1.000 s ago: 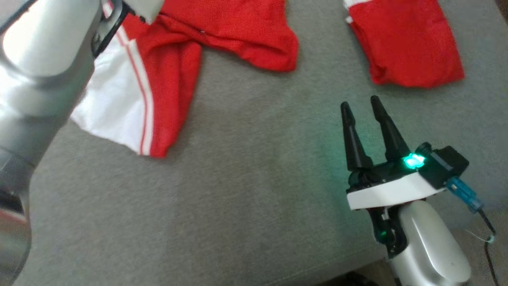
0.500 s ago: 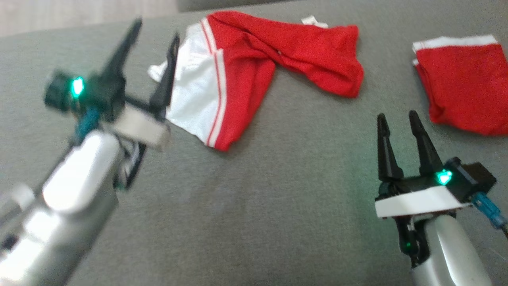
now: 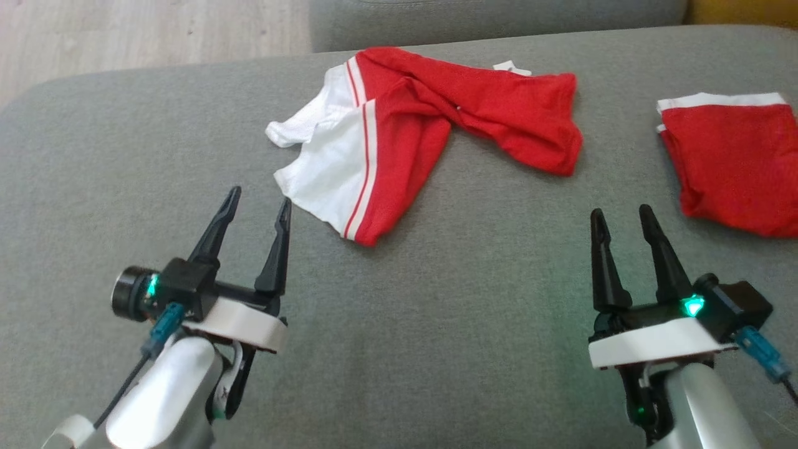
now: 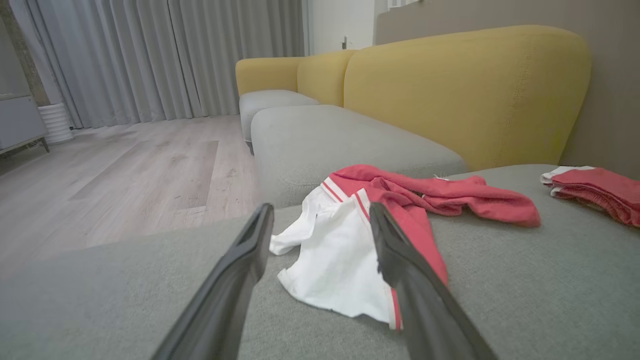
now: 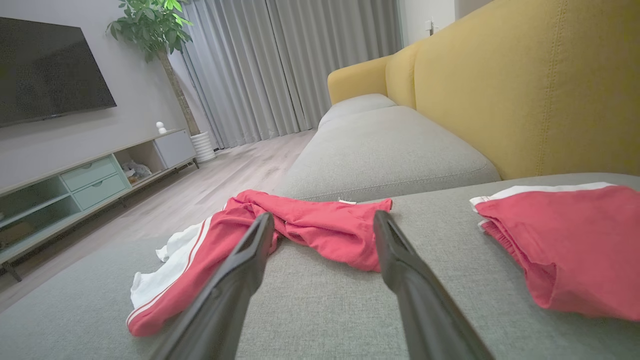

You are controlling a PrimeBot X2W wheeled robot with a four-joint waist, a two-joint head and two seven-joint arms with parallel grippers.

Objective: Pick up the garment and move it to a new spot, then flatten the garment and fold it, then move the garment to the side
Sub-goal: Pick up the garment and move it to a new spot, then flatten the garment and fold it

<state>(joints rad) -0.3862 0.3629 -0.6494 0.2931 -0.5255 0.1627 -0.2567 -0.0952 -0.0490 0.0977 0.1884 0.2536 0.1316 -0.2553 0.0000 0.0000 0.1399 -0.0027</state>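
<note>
While both sets of jaws stand fully released and empty, pick-up is judged not yet begun.
Left gripper [image 3: 261, 196]: just beside the white hem of the garment [image 3: 405, 125], apparently clear of it.
Right gripper [image 3: 621, 212]: over bare sofa cushion [image 3: 436, 299].
Garment: crumpled, cushion's far middle.
Next: probably reach forward, close on hem.

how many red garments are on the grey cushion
2. A crumpled red-and-white garment lies at the far middle of the cushion; a folded red garment lies far right, partly cut off by the frame.
</note>
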